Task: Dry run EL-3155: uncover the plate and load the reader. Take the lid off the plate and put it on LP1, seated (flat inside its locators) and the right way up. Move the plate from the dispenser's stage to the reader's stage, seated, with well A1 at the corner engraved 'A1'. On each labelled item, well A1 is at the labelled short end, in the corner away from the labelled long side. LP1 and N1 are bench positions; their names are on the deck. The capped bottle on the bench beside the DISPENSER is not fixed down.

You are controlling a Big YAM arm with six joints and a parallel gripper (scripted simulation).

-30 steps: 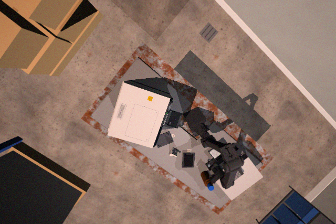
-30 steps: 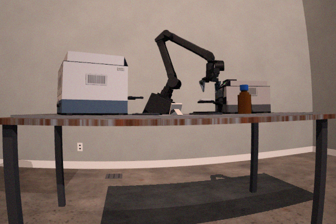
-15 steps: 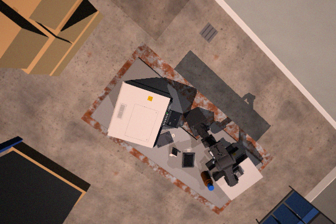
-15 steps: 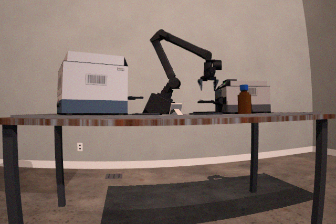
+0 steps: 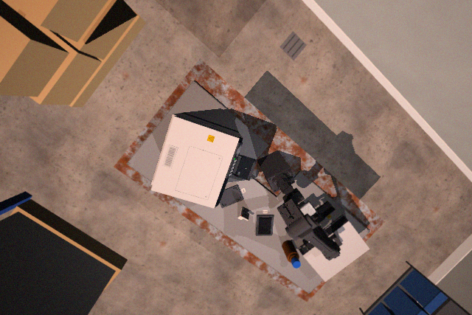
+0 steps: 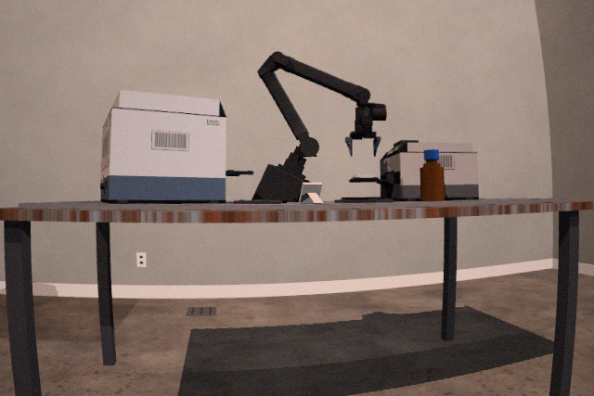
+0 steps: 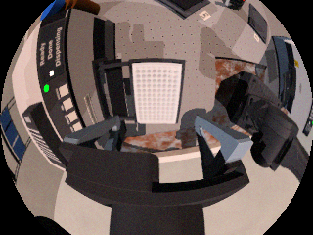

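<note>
claw (image 6: 362, 145) open, empty | above lidded plate (image 7: 156, 92) | bottle (image 6: 432, 179) beside

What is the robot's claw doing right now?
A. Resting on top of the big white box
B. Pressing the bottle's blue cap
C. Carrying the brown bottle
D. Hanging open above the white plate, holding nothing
D: the gripper hangs with its fingers spread wide and nothing between them, above the plate on the dispenser's stage; the bottle stands apart.
</note>
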